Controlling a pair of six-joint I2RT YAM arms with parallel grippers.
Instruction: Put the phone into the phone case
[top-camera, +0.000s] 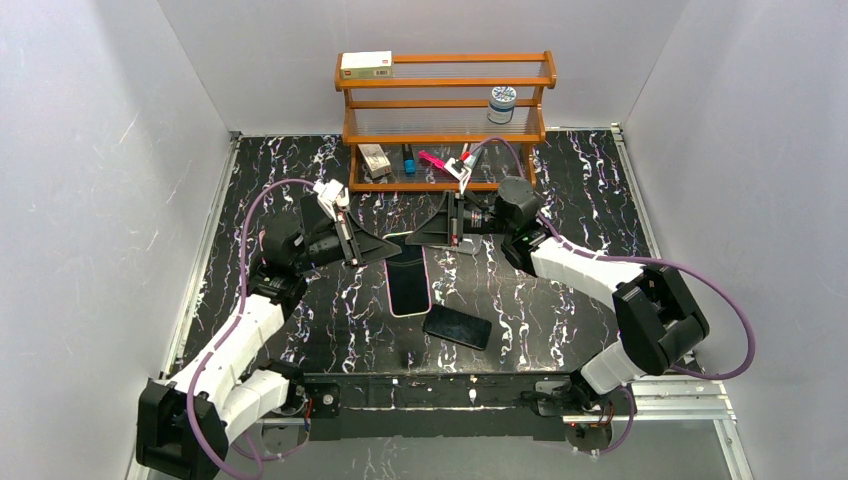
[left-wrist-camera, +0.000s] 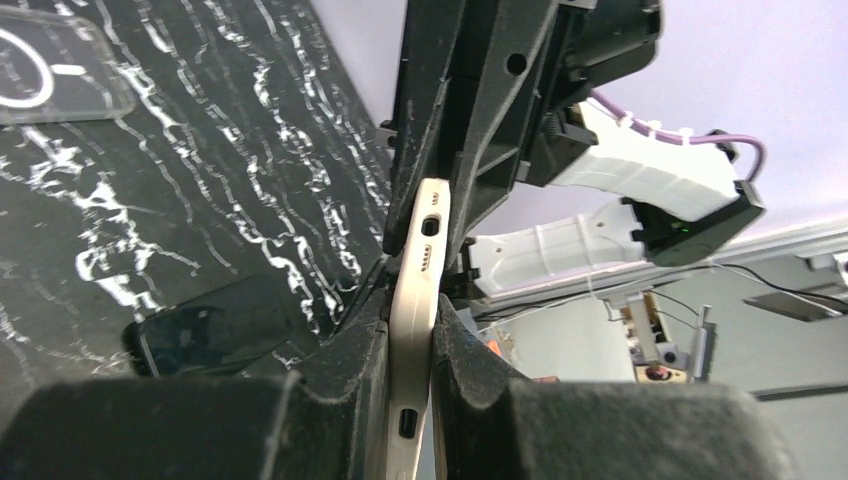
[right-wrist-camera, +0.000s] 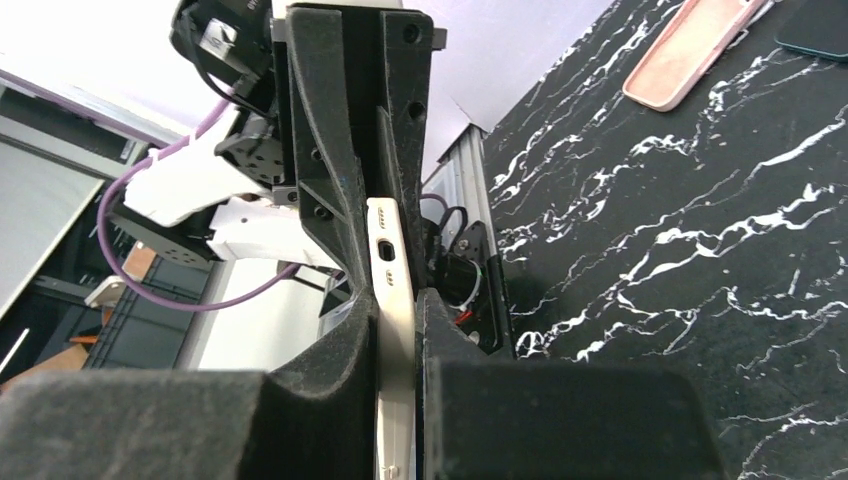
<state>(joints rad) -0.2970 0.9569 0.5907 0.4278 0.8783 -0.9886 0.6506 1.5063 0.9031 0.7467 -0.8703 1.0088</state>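
A phone with a black screen and a pale pink case rim is held flat above the table, screen up. My left gripper and right gripper meet at its far end, and both are shut on it. In the left wrist view my gripper clamps the cream case edge, which shows port and speaker cutouts, and the right gripper grips just beyond. In the right wrist view my gripper clamps the same edge, facing the left gripper.
A dark phone-sized slab lies on the table near the front, also in the left wrist view. A clear case with a ring and a pink case lie on the table. A wooden shelf stands at the back.
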